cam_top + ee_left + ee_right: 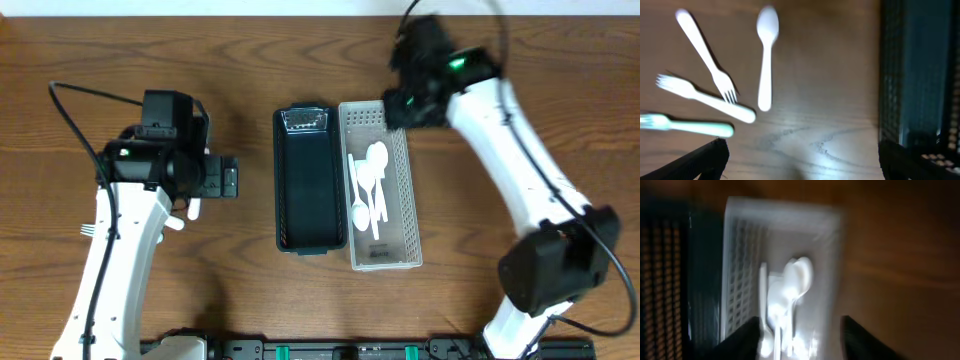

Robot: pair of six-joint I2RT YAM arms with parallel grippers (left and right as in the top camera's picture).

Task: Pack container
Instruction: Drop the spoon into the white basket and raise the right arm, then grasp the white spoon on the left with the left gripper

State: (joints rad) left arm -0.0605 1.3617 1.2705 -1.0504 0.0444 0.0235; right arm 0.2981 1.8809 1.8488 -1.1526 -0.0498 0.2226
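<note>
A dark container [308,180] stands at the table's middle, with a white basket [392,215] touching its right side. Several white spoons [368,185] lie in the basket; they also show, blurred, in the right wrist view [790,287]. My right gripper [801,325] is open and empty above the basket's far end [398,108]. My left gripper [802,150] is open and empty, left of the dark container [920,75] in the left wrist view and overhead [228,180]. On the wood before it lie a white spoon [766,60], two white forks [705,55] and a pale utensil [687,125].
The loose forks and spoon are hidden under my left arm in the overhead view. A black rail [330,350] runs along the table's front edge. The dark container has a shiny wall with holes at its far end [305,121].
</note>
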